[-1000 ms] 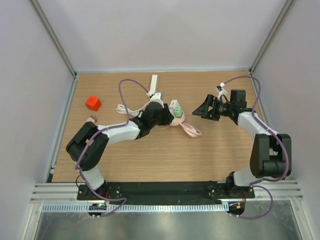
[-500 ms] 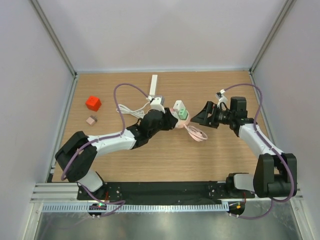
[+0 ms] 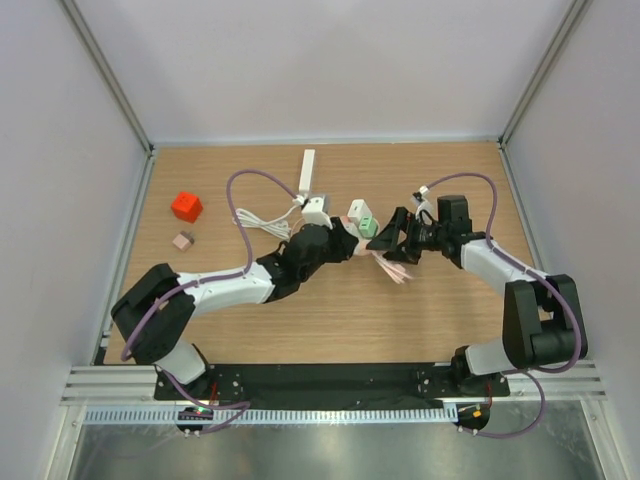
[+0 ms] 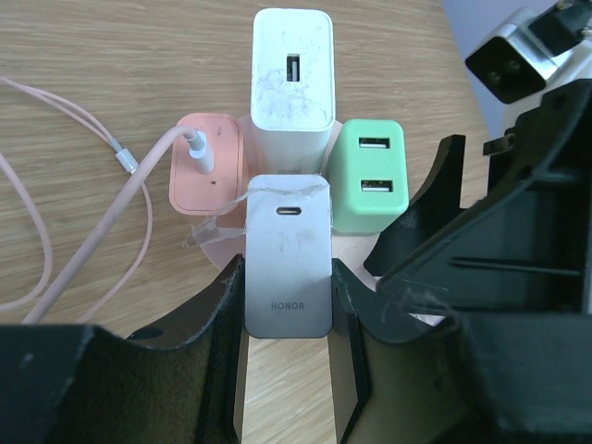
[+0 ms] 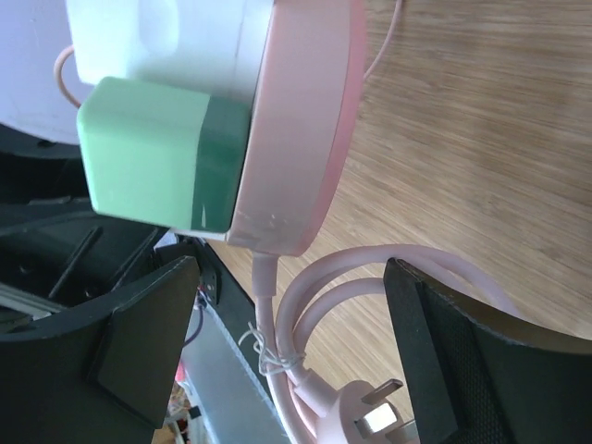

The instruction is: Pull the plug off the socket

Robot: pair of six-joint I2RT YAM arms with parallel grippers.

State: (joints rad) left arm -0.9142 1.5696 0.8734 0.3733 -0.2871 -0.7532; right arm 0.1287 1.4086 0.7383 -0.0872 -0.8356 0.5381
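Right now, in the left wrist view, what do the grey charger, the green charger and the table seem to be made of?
The grey charger is probably plastic with a satin, metal-like finish: soft sheen, printed logo. The green charger looks like matte plastic: even colour, no glare. The table is wood or wood-look laminate: grain lines show.

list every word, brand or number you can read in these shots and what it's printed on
"HONOR": on the face of the grey charger, which the left pincer grips, in the left wrist view.
No print shows on the white charger, the green charger or the pink charger.
Top and right wrist views: nothing legible.
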